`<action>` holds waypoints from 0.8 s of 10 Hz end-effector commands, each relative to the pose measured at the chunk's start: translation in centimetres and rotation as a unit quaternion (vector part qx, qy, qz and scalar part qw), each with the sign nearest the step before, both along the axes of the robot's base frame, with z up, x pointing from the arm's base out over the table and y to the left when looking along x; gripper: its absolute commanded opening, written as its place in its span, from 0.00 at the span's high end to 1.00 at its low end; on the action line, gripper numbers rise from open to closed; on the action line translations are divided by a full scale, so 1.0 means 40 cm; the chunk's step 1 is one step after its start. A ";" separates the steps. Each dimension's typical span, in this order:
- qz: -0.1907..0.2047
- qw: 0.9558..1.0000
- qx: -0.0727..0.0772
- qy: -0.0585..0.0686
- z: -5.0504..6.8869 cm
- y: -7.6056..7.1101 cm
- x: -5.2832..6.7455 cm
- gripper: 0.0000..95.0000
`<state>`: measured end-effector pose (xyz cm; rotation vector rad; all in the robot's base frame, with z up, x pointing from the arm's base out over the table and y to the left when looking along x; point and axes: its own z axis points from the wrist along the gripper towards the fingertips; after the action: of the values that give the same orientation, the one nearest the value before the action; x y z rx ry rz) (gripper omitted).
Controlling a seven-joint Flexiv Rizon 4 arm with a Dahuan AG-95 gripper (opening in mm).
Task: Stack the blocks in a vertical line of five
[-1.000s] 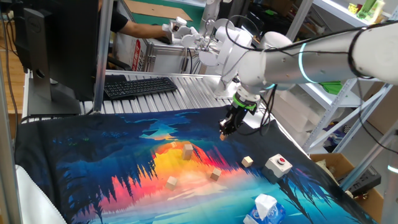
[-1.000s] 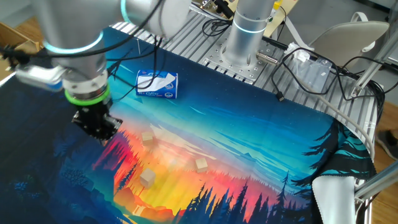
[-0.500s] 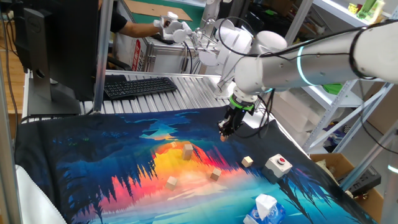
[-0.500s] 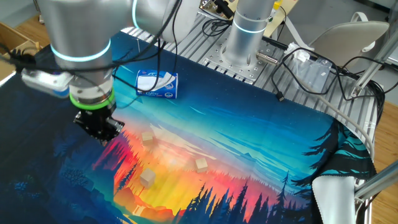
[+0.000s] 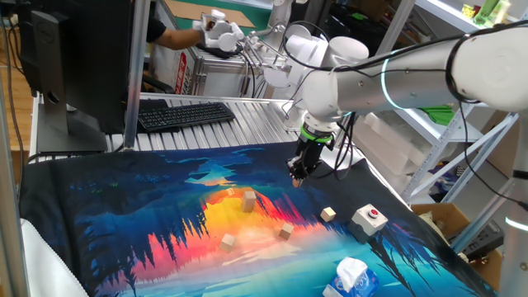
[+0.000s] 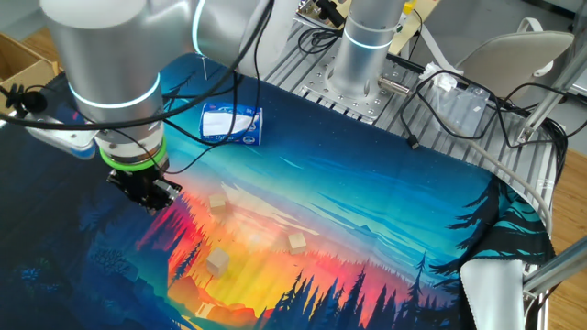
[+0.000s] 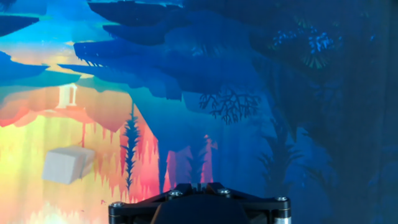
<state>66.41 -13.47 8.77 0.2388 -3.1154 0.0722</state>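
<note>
Clearly two of the blocks are stacked already; three more pale wooden cubes lie singly on the printed mat, all well apart. In one fixed view the stack of two sits near the middle of the mat on the yellow patch, two single blocks lie closer to the front edge, and a third rests toward the right edge, just beside the white box with a red button. The other fixed view shows the stack and two of the single blocks, the nearest to the arm lying close to the fingers. The hand view catches the stack low on the left, off the line of the fingers.

The gripper hangs over the dark blue part of the mat, toward its back edge, pointing down with its jaws pressed together and nothing between them; the other fixed view shows it likewise empty.

As I judge it, the step in hand is picking the next block for the stack. To do that well the jaws should spread before descending, the hand should shift until the cube sits centred under the fingers, and the fingers should square up to two flat faces, not corners. A carton lies near the mat's base-side edge, clear of the work.
</note>
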 end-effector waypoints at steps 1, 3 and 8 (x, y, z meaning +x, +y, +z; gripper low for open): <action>-0.009 1.000 -0.002 0.001 -0.003 -0.002 0.005 1.00; -0.016 1.000 -0.002 0.002 -0.003 -0.002 0.005 1.00; -0.036 0.999 -0.003 0.008 -0.003 -0.002 0.005 1.00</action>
<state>66.67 -13.49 8.69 0.1264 -3.1002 0.0761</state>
